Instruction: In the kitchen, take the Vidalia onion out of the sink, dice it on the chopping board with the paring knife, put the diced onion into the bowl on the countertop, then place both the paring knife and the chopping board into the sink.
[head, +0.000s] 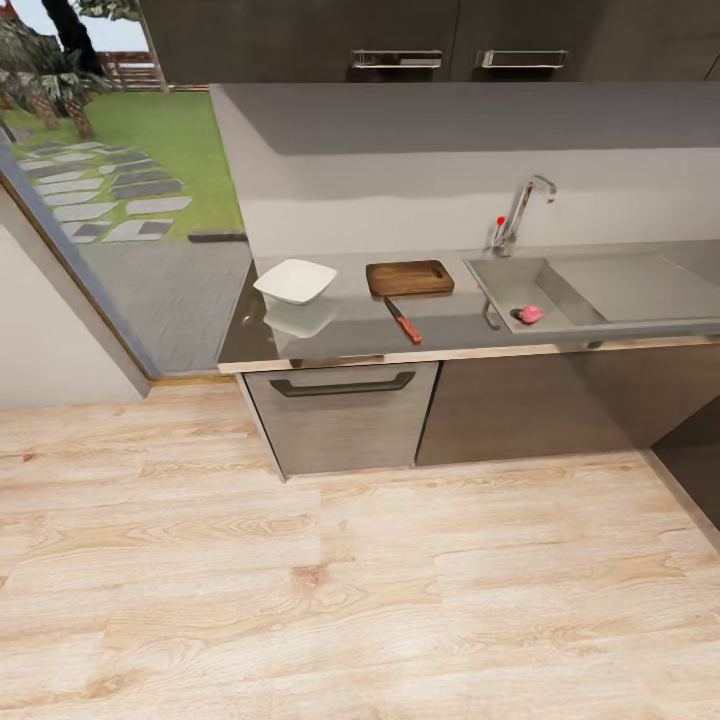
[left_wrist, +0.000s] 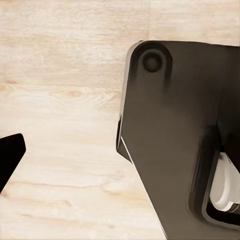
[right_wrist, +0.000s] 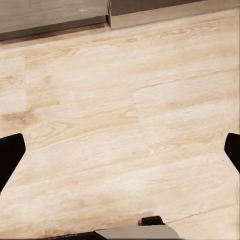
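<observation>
Head view: the robot stands well back on the wooden floor (head: 360, 580), facing the countertop (head: 340, 330). The Vidalia onion (head: 531, 314) lies low in the sink (head: 600, 285), at about 4 o'clock from the chopping board (head: 410, 277) and just beside the drain. The board lies with its long axis running 9-to-3 along the counter, slot handle at the 3 o'clock end, toward the basin. The paring knife (head: 403, 320) lies touching or just off the board's near edge, its long axis slanting from 11 to 5 o'clock, dark blade toward the board, red-orange handle toward the counter's front lip. The bowl (head: 295, 281) sits at 9 o'clock from the board, apart from it.

The risks, as I judge them: the round onion can roll away from closing fingers on the smooth steel, the tap (head: 522, 212) crowds a reach from above, and the knife handle near the edge could be knocked to the floor by a careless approach.

Left wrist view: one dark fingertip of the left gripper (left_wrist: 10, 155) shows over floor boards beside a dark part of the robot's body (left_wrist: 175, 140); I cannot tell its state.

Right wrist view: the right gripper (right_wrist: 120, 152) is spread wide, released, holding nothing, over bare floor near the cabinet base (right_wrist: 55, 20)
</observation>
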